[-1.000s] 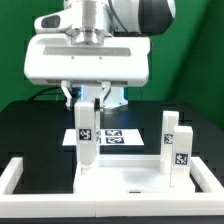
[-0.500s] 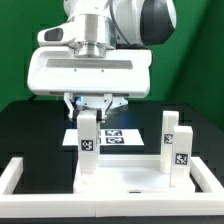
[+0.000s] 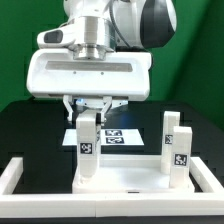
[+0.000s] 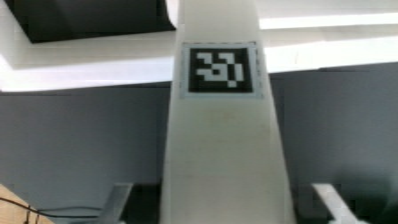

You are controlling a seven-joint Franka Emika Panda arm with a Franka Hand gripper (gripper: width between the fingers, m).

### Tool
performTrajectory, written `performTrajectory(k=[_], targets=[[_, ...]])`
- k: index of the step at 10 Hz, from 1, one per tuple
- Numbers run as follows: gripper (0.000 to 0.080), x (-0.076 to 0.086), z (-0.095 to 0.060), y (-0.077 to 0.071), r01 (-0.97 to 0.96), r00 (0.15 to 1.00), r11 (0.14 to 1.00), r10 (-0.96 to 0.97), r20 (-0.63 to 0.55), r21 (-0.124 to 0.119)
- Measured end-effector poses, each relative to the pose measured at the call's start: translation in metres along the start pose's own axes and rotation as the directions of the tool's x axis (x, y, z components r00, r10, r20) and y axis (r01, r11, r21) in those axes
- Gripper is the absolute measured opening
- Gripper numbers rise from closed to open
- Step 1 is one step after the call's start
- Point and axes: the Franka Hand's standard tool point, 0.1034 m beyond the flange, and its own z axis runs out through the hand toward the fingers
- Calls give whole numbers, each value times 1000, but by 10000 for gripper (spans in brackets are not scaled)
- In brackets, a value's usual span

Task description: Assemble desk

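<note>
The white tabletop panel (image 3: 130,178) lies flat at the front. My gripper (image 3: 90,112) is shut on the upper end of a white block leg (image 3: 89,150). That leg stands upright with its foot on the panel's corner at the exterior view's left, its tag facing front. In the wrist view the leg (image 4: 222,130) runs away from the camera between the two fingers (image 4: 121,197), tag up. Two more legs (image 3: 180,155) (image 3: 169,128) stand upright at the panel's other end; whether they are fastened I cannot tell.
A low white border rail (image 3: 15,175) frames the front and both sides of the work area. The marker board (image 3: 118,137) lies flat on the black table behind the held leg. The arm's wide white body hangs over the middle.
Between one second and half a second ago the wrist turned and the held leg came down a little and squared up on the corner. Since then the gripper and the held leg have come down a little further.
</note>
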Motion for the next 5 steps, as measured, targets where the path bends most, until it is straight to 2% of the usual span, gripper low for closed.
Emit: performTrajectory(k=[5], targets=[[291, -6, 8, 1, 8, 1000, 1000, -9, -28, -22]])
